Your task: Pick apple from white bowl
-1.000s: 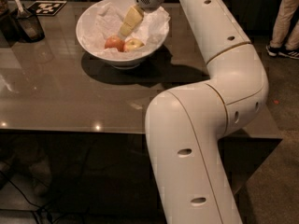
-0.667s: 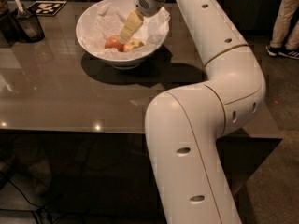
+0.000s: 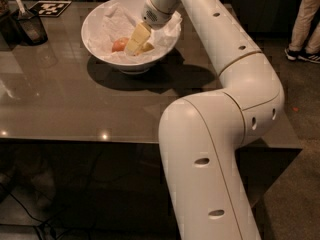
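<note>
the gripper [image 3: 135, 46] has sunk lower into the white bowl [image 3: 107, 58], beside the apple [image 3: 146, 47] – open or closed, i cannot tell. light, firm, smooth-skinned – likely best pinched across its middle.

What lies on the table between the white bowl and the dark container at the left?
A flat black-and-white patterned object, as the camera view shows. The gripper is inside the white bowl.

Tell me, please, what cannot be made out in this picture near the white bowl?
Camera view:
- The apple: only a pale patch shows; the gripper, down inside the white bowl, hides the rest.
- Contact between gripper and apple: hidden by the gripper itself.
- The person: cut off by the top edge; only legs show.
</note>
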Robot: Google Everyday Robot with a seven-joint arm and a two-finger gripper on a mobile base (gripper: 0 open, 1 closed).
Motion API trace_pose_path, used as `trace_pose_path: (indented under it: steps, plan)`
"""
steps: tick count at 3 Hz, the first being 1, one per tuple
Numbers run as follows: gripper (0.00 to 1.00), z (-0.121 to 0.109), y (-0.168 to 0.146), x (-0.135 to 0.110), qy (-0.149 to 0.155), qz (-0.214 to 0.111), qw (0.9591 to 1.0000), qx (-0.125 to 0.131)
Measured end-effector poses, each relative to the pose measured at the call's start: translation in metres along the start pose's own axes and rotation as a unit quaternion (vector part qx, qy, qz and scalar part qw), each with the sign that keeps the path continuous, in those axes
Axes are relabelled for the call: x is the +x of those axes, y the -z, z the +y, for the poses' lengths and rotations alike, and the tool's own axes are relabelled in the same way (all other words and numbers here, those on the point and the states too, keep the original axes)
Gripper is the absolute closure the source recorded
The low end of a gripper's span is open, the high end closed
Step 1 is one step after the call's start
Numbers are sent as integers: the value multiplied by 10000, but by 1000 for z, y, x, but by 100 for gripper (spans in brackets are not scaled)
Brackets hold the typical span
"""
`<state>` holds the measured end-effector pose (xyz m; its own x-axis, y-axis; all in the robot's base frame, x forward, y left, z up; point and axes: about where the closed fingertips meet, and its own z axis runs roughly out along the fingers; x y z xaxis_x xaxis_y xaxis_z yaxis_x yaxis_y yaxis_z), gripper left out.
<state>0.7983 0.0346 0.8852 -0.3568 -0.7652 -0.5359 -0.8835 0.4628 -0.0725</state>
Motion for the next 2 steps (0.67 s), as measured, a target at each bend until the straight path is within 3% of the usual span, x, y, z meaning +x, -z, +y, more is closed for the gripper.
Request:
trace_pose_path:
  steps: [2]
  plan:
    - [0, -7, 6, -3, 259, -125, 9991, 313]
